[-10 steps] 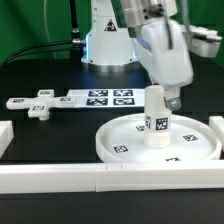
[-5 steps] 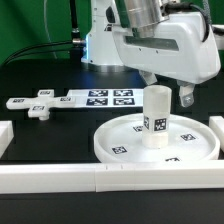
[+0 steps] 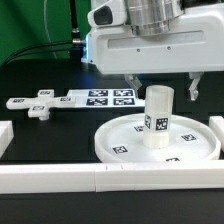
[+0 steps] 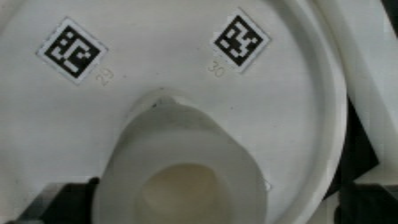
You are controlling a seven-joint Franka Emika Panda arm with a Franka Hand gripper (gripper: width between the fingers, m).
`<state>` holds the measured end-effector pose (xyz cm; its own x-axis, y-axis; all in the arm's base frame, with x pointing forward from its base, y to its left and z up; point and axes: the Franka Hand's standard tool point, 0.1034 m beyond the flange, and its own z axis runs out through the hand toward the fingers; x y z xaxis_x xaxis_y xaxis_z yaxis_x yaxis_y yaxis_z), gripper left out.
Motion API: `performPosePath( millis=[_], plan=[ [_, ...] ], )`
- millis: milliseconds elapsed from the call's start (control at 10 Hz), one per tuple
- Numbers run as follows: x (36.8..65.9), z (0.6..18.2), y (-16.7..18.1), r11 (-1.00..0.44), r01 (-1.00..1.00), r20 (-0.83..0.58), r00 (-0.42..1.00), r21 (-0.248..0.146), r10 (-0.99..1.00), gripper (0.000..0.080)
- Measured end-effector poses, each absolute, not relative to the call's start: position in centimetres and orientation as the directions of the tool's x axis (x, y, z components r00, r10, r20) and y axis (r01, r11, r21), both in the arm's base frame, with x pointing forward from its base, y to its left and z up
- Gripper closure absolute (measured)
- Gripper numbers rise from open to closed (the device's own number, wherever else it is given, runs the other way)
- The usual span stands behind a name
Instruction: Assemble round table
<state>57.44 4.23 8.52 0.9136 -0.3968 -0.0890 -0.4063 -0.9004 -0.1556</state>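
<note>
Round-table assembly: the short cylinder leg [image 3: 157, 118] is seen standing upright in the central hub of the rimmed disc [image 3: 112, 140], with the gripper [image 3: 163, 88] poised above the disc's centre. The jaws are spread most of the way and nothing is held. The fingers [image 3: 192, 88] are set one to each side of the leg's top, and neither is touching it. In the wrist view the leg's rounded top is framed against the disc's tagged floor. The small base piece [image 3: 40, 108] is left lying well apart from the disc, toward the exterior view's left, and the marker board [image 3: 100, 98] is seen behind the disc. The step in hand is judged to be the grasping of the leg, probably so that it can be turned home in the hub. A straight descent and a centred closing are called for. A second ago the hand was turned edge-on beside the leg, and it is now squared up over the disc's centre
</note>
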Motion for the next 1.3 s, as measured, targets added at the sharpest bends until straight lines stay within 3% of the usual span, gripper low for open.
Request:
performPosePath(
  millis=[500, 600, 800, 1300],
  plan=[
    [57.50, 8.49, 3.97, -0.984, -0.064, -0.028, 0.998, -0.165, -0.060, 0.0150],
    [57.65, 8.61, 3.80, -0.987, 0.052, -0.010, 0.998, -0.151, 0.054, 0.0150],
    [58.26, 9.05, 3.69, -0.952, 0.287, 0.022, 0.958, -0.107, 0.286, 0.0150],
    [58.24, 8.96, 3.30, -0.817, 0.570, 0.049, 0.821, -0.090, 0.568, 0.0150]
  ],
)
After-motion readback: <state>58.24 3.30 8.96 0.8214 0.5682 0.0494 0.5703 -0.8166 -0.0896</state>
